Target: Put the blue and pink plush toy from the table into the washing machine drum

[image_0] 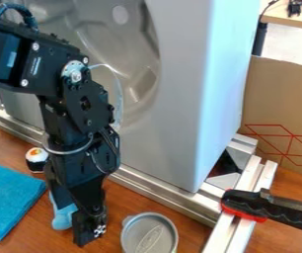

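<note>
Pale blue object [62,218], down towards the worktop's near edge, left of centre, and partly hidden behind the end effector [90,231]! Biggest of all, the grey moulded unit [180,94] towers over the back of the worktop [193,232], with the black arm [81,108] coming in from the upper left and angling down in front of it. Cardboard [282,99] with red lines stands at the right rear. Metal rails [155,191] run along the unit's foot, and over on the right a black-and-red handle [246,203] lies across them. Folded blue cloth [7,197] on the worktop's left side; round grey-topped can [149,236] near the front, right of the end effector. Smallest, a sushi-like piece [37,159] beyond the cloth. How far open the end effector is, or whether it grips the pale blue object, I cannot tell.
</note>
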Controlling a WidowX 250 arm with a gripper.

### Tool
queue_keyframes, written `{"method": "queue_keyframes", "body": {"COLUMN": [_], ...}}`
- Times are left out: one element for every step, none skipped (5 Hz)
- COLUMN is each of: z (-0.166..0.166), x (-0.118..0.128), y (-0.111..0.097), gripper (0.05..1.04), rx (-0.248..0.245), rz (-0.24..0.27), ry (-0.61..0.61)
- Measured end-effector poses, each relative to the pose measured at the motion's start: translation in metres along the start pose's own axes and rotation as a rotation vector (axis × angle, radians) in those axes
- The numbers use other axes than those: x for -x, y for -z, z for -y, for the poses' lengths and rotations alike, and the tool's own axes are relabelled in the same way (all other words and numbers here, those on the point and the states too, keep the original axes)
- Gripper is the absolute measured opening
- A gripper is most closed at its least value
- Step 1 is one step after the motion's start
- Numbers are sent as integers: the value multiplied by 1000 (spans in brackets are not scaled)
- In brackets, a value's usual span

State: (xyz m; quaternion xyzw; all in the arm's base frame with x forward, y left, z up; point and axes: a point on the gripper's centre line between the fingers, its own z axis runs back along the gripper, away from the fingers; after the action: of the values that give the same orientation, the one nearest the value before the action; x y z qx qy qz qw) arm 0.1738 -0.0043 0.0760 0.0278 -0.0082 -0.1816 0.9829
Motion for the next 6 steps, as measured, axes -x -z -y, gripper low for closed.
{"method": "queue_keyframes", "body": {"z": [0,-25,-46,-61,-71,-80], "x": [1,-8,-11,-18,-20,-22], "y": [2,-2,3,16,32,44], "gripper": [1000,1000,1000,1000,1000,1000], "rx": [1,-47,-103,-116,-108,-95], "rz": [-9,22,13,-15,-37,-19], "ry": [1,12,49,79,93,88]}}
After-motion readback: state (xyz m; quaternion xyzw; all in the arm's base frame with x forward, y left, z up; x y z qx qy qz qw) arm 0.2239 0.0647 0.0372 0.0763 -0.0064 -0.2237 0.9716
